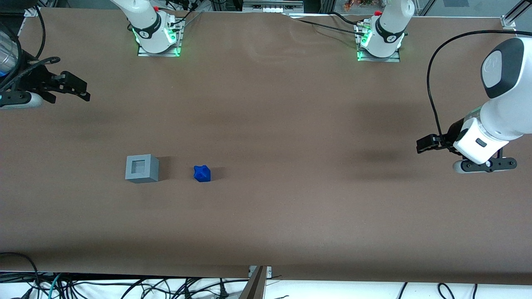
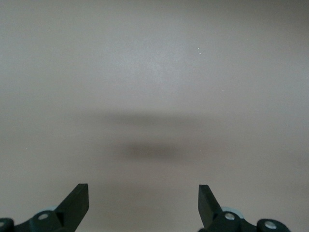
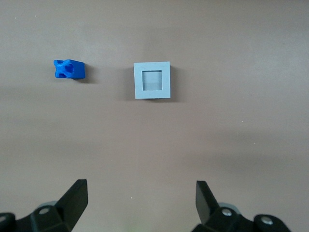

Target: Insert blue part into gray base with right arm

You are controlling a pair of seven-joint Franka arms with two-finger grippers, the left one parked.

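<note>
The gray base (image 1: 142,169) stands upright on the brown table, its square recess facing up with nothing in it. The blue part (image 1: 202,173) lies on the table beside it, a short gap apart, on the side toward the parked arm. My right arm's gripper (image 1: 86,92) hangs open above the table at the working arm's end, farther from the front camera than the base. In the right wrist view the gray base (image 3: 152,80) and the blue part (image 3: 69,69) both lie well ahead of the open gripper (image 3: 141,188). Nothing is between its fingers.
The two arm mounts (image 1: 157,35) (image 1: 379,41) sit along the table's edge farthest from the front camera. Loose cables (image 1: 124,286) hang below the near edge. The parked arm (image 1: 490,124) hovers over its end of the table.
</note>
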